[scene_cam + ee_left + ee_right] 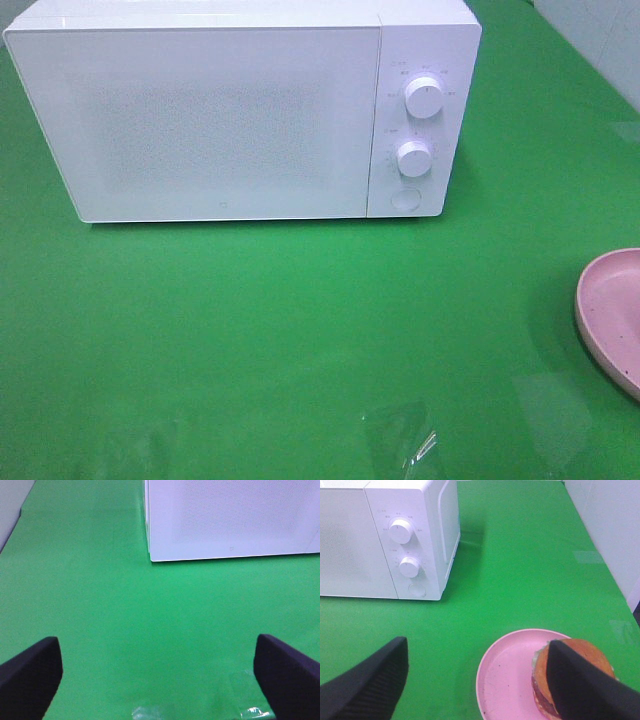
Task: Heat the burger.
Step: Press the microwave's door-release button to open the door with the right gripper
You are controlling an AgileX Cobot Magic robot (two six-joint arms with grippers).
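Right wrist view: the right jaws stand wide apart and hold nothing, one dark finger (365, 685) on each side of the frame. Just beyond them lies the pink plate (505, 680), and on it sits the burger (590, 651), its glossy bun partly hidden behind one finger. I judge that the arm hangs here because the burger is its job: the jaws are set wide enough to take the bun from both sides.

The left jaws are also spread wide and empty, above bare green table (150, 610). Ahead of them stands one lower corner of the microwave (230, 520), resting on the table.

From the high camera neither arm shows. Only part of the plate reaches in at the right edge, and that part is bare, so the burger sits on the side of the plate away from the microwave, out of this frame. Plate and microwave are well apart, with open table between them.

At the back, the microwave door (200, 120) is shut. Two knobs (424, 98) and a round button (405, 197) sit on its right panel. The task looks barely begun: the door must open before the burger goes in, and the button probably releases it.
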